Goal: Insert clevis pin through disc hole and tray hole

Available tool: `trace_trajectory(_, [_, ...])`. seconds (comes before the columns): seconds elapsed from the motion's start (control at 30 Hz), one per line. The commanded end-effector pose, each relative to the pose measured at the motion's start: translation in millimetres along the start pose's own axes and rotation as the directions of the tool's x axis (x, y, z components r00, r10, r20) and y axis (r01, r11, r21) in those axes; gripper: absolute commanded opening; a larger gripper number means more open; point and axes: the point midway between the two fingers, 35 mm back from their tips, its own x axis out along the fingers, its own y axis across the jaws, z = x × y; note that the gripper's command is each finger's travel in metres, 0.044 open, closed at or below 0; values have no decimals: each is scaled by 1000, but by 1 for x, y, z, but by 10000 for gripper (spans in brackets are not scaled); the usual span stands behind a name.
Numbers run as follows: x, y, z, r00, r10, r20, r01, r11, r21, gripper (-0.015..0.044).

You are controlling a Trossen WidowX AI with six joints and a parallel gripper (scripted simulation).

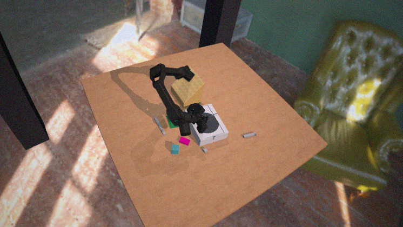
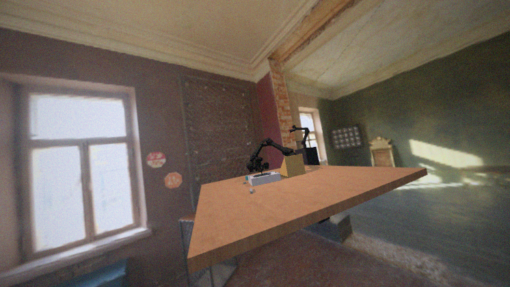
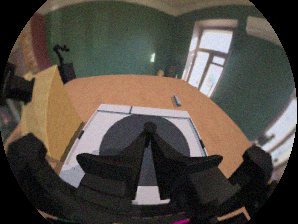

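Claw [image 1: 201, 128] [image 2: 262, 171] [image 3: 148, 133] clenched on the pin [image 3: 150, 127], over the disc [image 1: 212, 124] [image 2: 257, 175] [image 3: 117, 138] inside the tray [image 1: 214, 140] [image 2: 265, 180] [image 3: 102, 114]. Depth in hole: cannot tell. Possible jam from tilt; possible disc shift, misaligning holes, from sideways drag.

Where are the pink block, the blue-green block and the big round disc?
pink block [image 1: 184, 140]: top view, its top
blue-green block [image 1: 175, 149]: top view, its middle
disc [image 1: 213, 123] [image 3: 172, 139]: top and wrist views, its dark face

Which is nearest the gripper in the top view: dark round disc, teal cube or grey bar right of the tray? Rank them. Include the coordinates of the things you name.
1. Dark round disc [image 1: 213, 123] [image 3: 116, 140], in the tray, beneath the gripper [image 1: 201, 131] [image 3: 148, 133].
2. Teal cube [image 1: 175, 149], lower left.
3. Grey bar [image 1: 249, 135] [image 3: 177, 100], right.
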Motion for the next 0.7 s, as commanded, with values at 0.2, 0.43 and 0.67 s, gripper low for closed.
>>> trace_trajectory(0.2, [0, 4, -1, 1000, 4, 2, -4, 1000, -1, 0])
trace_trajectory(0.43, [-1, 5, -1, 1000, 5, 2, -5, 1000, -1, 0])
trace_trajectory(0.67, [-1, 6, -1, 1000, 5, 2, -5, 1000, -1, 0])
